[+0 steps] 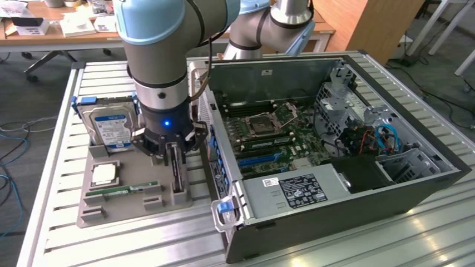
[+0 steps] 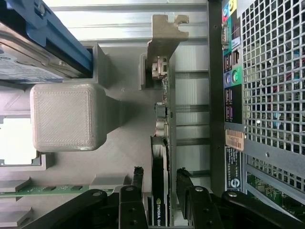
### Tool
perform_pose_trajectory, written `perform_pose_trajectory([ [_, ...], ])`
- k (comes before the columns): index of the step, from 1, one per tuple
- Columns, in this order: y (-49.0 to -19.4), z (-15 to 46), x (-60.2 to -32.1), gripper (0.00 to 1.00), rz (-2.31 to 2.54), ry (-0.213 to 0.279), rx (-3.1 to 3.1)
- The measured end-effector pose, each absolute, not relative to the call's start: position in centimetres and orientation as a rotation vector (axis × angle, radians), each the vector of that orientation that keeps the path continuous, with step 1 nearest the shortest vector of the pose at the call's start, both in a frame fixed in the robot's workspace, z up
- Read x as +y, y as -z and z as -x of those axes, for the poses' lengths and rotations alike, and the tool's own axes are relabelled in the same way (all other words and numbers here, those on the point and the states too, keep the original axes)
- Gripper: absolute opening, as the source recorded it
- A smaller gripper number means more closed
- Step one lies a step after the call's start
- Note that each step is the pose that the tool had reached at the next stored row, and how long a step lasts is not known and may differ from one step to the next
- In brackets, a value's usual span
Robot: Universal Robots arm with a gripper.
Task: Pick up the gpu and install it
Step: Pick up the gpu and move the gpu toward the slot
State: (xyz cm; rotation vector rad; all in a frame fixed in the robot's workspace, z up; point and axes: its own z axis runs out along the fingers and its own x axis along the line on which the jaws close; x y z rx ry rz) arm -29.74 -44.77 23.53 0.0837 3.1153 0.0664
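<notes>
The gripper (image 2: 160,171) stands part open. Its two black fingers (image 2: 137,187) flank the gpu (image 2: 159,143) with a thin gap on each side, so nothing is clamped.

The gpu stands on edge in a slot of the grey holder tray (image 1: 126,210), just beside the computer case (image 1: 334,222), on the exterior view's left of it. Seen edge-on from the wrist, it is a thin black card with small parts along its board. At the end away from the fingers is a silver end bracket (image 2: 164,36) with a hooked tab. Between the fingers, the card's black edge carries a logo and white lettering that reads NVIDIA (the letters after it are cut off).

Farther along the tray lie a narrow green memory stick (image 1: 122,191) and a square processor chip (image 1: 104,174). Behind them a hard drive (image 1: 111,125) stands upright in blue rails; the print on its blue-and-white label is too small to read.

The case lies open on the slatted metal table (image 1: 52,167) with its motherboard (image 1: 263,133) exposed. A black label with white print (image 1: 297,189) sits on the power supply, and its text is not legible. In the wrist view the case's rear panel shows a green round port (image 2: 236,76), a pale sticker (image 2: 234,139) and a black one below it, none of them readable.

Beyond the table are wooden desks (image 1: 59,34) with boxes on them.
</notes>
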Motion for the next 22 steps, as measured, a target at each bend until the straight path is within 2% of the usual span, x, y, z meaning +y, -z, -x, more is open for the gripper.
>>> perform_pose_trajectory([
  [22, -23.19, 29.72, -44.52, 0.42, -0.081, -0.067, 3.115],
])
